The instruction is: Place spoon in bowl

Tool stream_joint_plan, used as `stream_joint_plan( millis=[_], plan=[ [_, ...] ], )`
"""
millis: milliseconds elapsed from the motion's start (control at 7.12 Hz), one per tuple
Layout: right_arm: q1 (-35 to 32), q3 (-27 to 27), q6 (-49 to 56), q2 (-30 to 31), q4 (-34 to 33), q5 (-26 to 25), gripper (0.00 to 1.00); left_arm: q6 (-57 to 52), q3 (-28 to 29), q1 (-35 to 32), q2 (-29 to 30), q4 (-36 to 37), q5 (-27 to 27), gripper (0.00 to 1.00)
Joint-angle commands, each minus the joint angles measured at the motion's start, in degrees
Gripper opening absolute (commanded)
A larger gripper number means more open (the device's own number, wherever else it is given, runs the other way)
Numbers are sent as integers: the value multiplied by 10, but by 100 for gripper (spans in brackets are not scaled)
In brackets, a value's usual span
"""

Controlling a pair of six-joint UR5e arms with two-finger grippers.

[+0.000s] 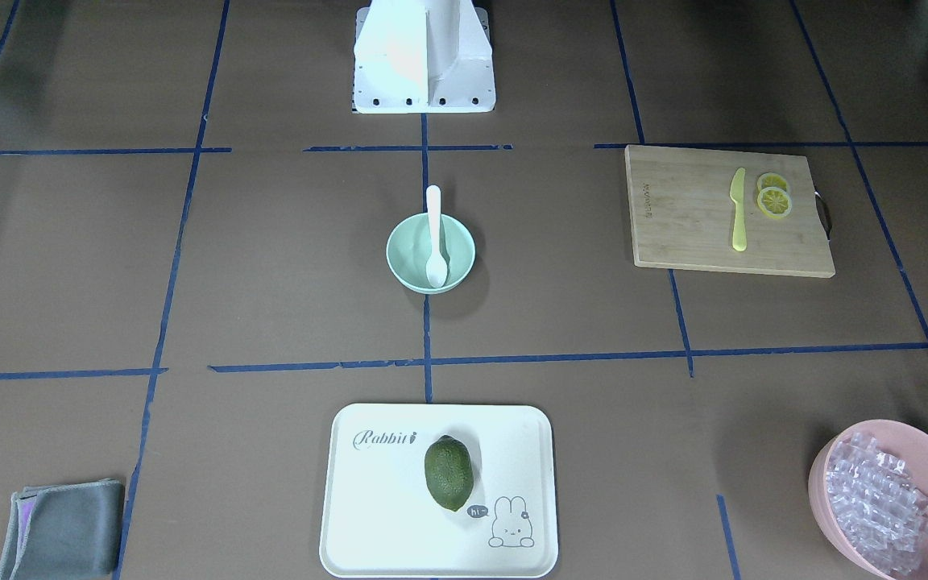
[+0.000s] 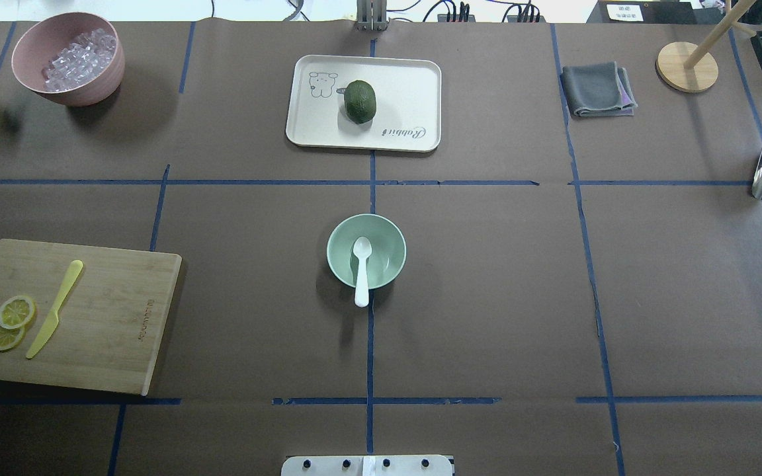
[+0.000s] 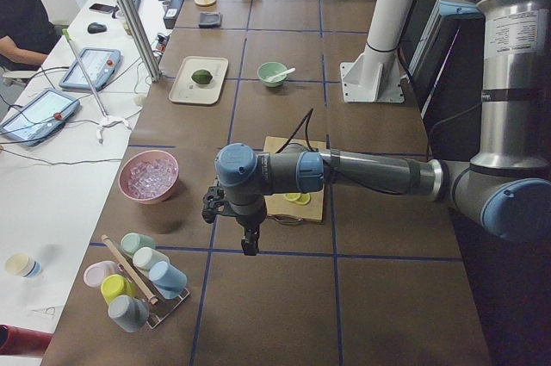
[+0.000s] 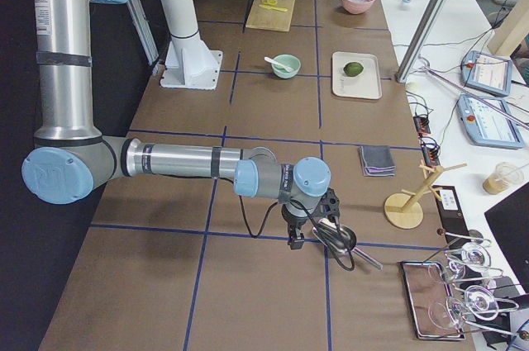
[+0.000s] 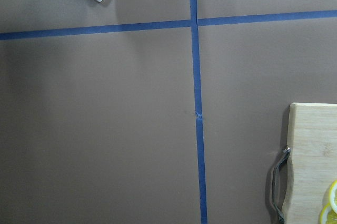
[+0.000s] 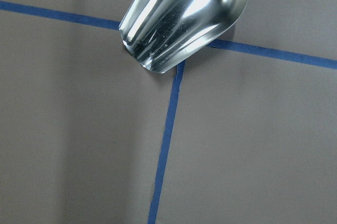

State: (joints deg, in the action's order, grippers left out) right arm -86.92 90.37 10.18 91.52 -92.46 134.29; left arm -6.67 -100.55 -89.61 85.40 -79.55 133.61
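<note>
Spoon (image 2: 362, 271) is lying in the bowl (image 2: 389, 254); left gripper (image 3: 250, 245) and right gripper (image 4: 294, 241) are hanging well apart, and I cannot tell their openness.

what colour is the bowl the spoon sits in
Pale mint green bowl, holding a white spoon; clearest in the overhead exterior view.

A robotics lab: robot arm (image 3: 370, 172) over a tape-gridded table (image 2: 487, 297), teach pendants (image 4: 486, 72) on the side bench (image 3: 43, 211).

Matt plastic spoon (image 2: 362, 274) and bowl (image 2: 387, 251), grainy wooden cutting board (image 2: 110, 317), glossy metal scoop (image 6: 184, 18), brown paper table cover (image 2: 520, 297).
</note>
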Motion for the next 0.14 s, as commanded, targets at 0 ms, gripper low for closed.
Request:
stream_joint_plan(
  millis=[0],
  plan=[
    [0, 4, -2, -2, 0, 1, 99, 0, -5, 1, 4, -1, 1, 100]
  ],
)
